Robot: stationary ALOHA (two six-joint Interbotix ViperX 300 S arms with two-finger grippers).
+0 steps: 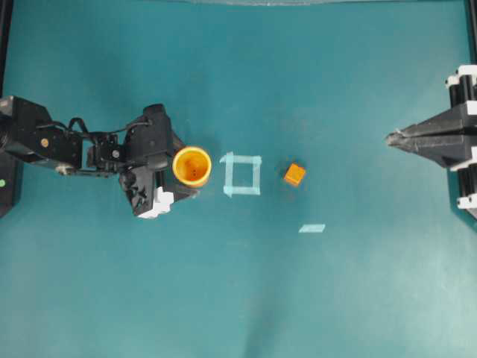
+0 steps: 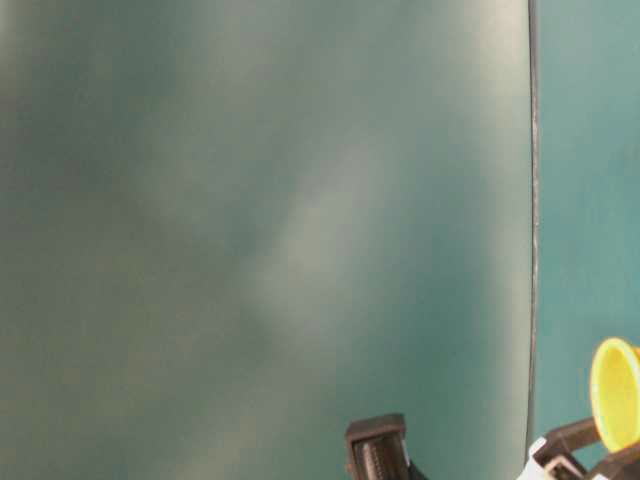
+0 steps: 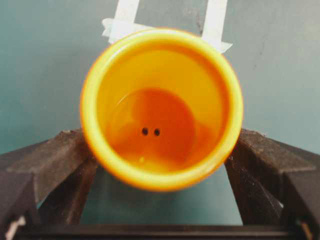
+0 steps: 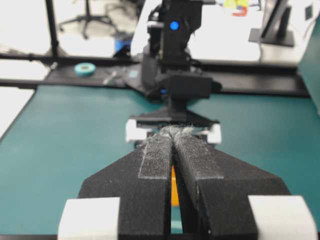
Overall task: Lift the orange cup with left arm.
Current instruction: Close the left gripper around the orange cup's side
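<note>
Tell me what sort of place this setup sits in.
Probably a robotics lab or office workroom: a teal table marked with a tape square, two black arms facing each other, and office chairs on a bright floor behind.

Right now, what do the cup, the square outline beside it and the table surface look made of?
Orange cup: looks like smooth, glossy moulded plastic; the wall glows slightly translucent and the rolled rim is lighter yellow. Square outline: pale tape strips, matte, with overlapping corners and torn ends. Table: a teal matte sheet or mat, with soft sheen and faint scuffs; the exact material is unclear.
</note>
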